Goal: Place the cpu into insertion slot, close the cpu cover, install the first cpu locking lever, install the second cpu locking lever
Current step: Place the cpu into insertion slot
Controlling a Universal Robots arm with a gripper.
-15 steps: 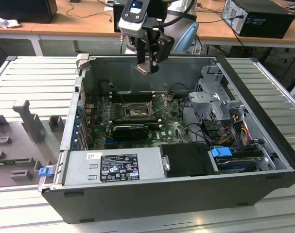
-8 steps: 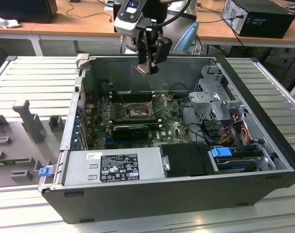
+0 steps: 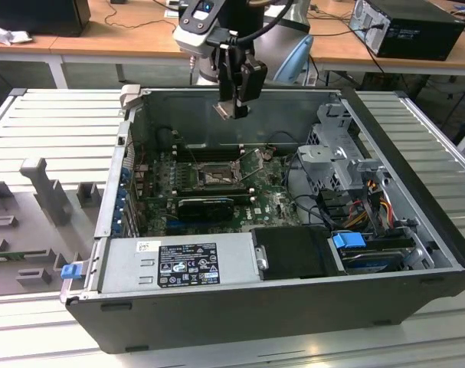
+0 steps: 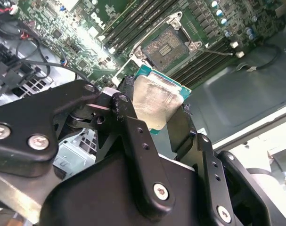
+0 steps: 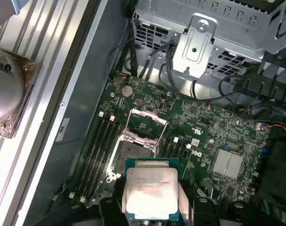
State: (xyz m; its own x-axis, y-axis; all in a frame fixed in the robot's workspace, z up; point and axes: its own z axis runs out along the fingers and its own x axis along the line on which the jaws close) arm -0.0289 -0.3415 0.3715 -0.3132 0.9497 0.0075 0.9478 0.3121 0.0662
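Note:
My gripper [image 3: 232,110] hangs above the open computer case, shut on the cpu [image 3: 225,112], a small square chip with a silver-grey top. In both wrist views the black fingers [image 4: 128,117] clamp the cpu [image 4: 157,101] [image 5: 151,188] by two opposite edges. The insertion slot [image 3: 215,178] [image 4: 167,44] [image 5: 129,154] lies bare on the green motherboard [image 5: 204,127], below the chip and apart from it. The cpu cover [image 5: 140,138], a thin silvery frame, stands tilted up at the slot's far side in the first wrist view.
The dark case walls [image 3: 240,307] ring the board. A metal drive cage [image 3: 339,146] [image 5: 199,33] and loose cables [image 3: 324,203] sit at the exterior view's right. Memory slots [image 5: 98,150] flank the socket. A power supply [image 3: 178,264] sits in front, a grey foam tray [image 3: 33,222] on the grooved table.

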